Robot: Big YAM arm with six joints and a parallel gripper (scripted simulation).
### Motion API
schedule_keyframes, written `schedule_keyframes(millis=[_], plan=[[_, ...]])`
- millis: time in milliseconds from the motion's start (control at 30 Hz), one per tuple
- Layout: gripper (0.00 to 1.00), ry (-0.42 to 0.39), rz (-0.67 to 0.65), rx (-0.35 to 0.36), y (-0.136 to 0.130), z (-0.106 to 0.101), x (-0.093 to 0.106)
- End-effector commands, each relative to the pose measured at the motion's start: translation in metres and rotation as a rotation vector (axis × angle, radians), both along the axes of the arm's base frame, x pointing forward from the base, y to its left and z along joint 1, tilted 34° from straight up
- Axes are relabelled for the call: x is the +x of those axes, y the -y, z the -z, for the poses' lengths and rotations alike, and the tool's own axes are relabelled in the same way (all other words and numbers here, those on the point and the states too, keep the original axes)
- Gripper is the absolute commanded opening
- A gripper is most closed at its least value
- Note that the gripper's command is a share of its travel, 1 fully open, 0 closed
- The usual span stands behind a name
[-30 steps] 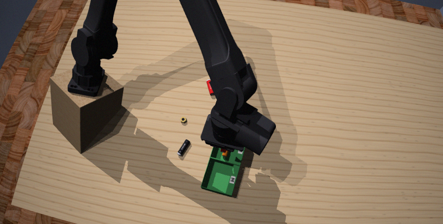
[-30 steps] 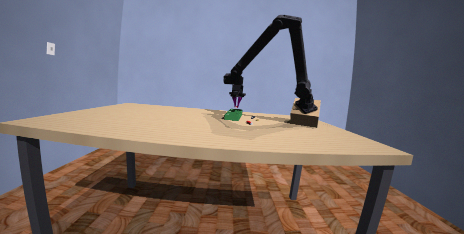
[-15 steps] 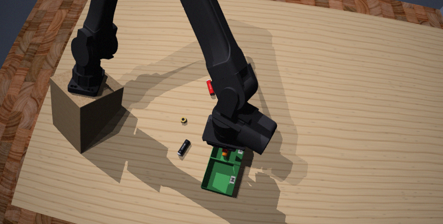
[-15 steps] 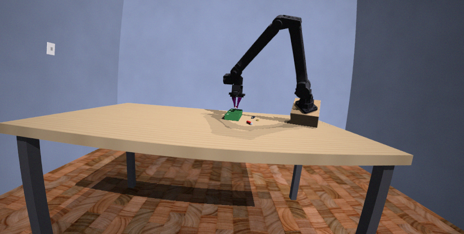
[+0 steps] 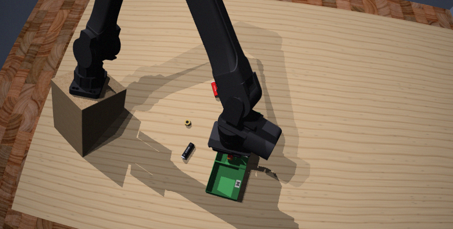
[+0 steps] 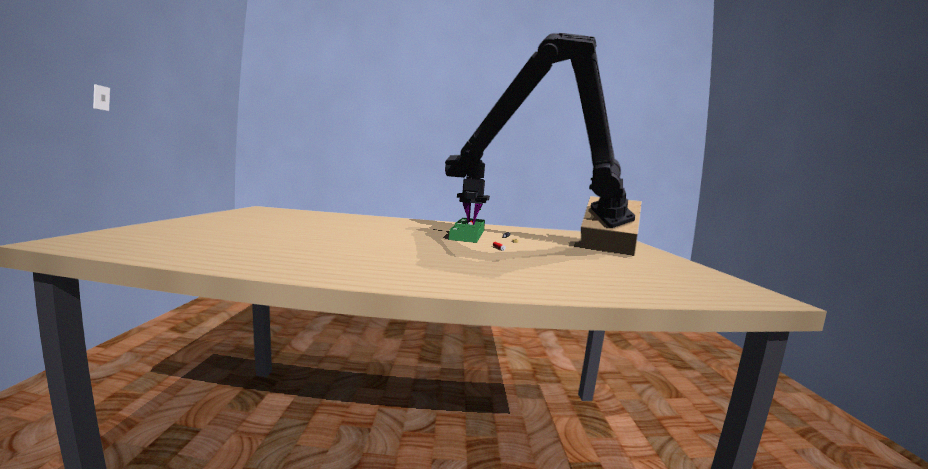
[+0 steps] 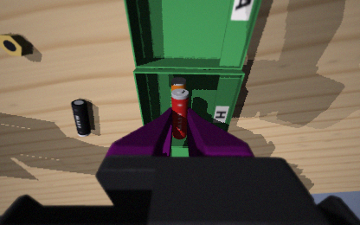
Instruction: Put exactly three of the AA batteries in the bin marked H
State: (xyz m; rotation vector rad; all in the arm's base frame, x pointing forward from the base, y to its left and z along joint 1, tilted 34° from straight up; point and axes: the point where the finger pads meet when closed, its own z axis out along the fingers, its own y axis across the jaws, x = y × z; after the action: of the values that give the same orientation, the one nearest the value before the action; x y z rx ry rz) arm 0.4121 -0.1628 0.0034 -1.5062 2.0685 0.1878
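Observation:
My gripper (image 7: 179, 112) (image 6: 471, 222) is shut on a red battery (image 7: 179, 121) and holds it over the bin marked H (image 7: 236, 93), at or a little below rim height. An orange battery (image 7: 178, 86) lies in that bin, partly hidden behind the red one. A black battery (image 5: 187, 151) (image 7: 80, 118) lies on the table beside the bins. Another red battery (image 5: 214, 89) (image 6: 498, 245) lies on the table, partly hidden by the arm in the top view.
The bin marked M (image 5: 209, 192) and the bin marked A (image 7: 131, 35) adjoin bin H on either side. A yellow nut-like piece (image 5: 187, 122) (image 7: 10, 45) lies on the table. The arm's base stands on a brown block (image 5: 68, 119) (image 6: 606, 242).

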Motion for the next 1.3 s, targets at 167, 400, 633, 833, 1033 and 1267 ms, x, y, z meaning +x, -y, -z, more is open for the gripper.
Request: schedule_keyframes(millis=[167, 400, 633, 833, 1033, 1267], plan=[[0.09, -0.009, 0.018, 0.007, 0.004, 0.008, -0.004], [0.09, -0.007, 0.020, 0.006, 0.007, 0.009, -0.005], [0.28, -0.005, 0.014, 0.004, 0.005, 0.009, -0.004], [0.28, -0.004, 0.015, 0.003, 0.006, 0.009, -0.005], [0.28, -0.014, 0.018, 0.010, 0.008, 0.008, -0.009], [0.28, 0.040, 0.004, -0.027, 0.018, -0.025, 0.006]])
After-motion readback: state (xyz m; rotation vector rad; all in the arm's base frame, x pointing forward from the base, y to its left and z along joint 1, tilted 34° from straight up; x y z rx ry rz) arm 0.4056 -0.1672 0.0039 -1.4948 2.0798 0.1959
